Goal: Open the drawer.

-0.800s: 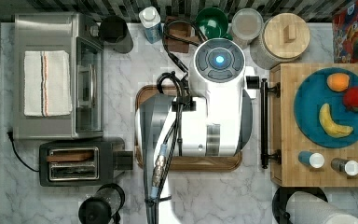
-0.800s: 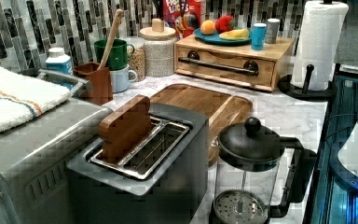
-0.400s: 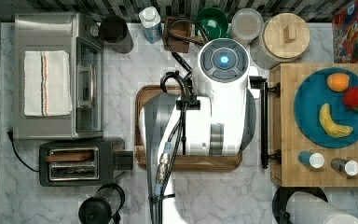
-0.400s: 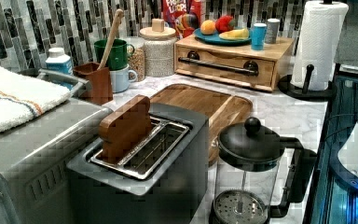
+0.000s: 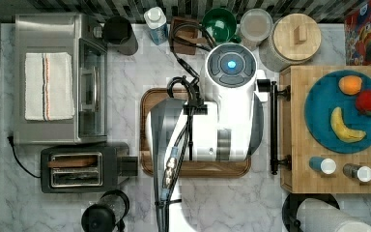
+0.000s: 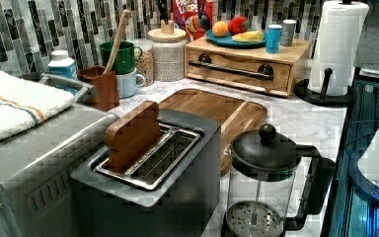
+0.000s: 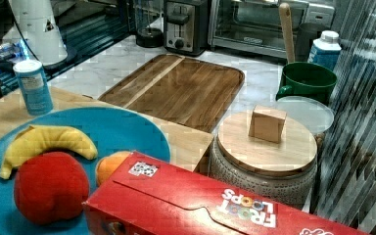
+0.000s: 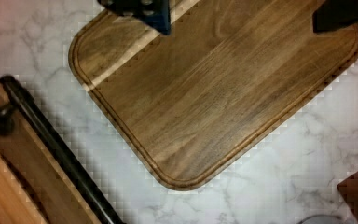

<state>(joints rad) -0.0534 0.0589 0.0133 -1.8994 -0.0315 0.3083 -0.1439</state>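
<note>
The drawer [image 6: 239, 74] sits closed in the upper centre-right of the left view, its black bar handle [image 5: 273, 126] running vertically right of centre in the top view, facing the brown tray [image 5: 147, 101]. The gripper [image 8: 242, 14] hangs over that tray with its 2 fingers [image 8: 161, 21] spread apart and empty, probably ready to straddle the bar.
</note>
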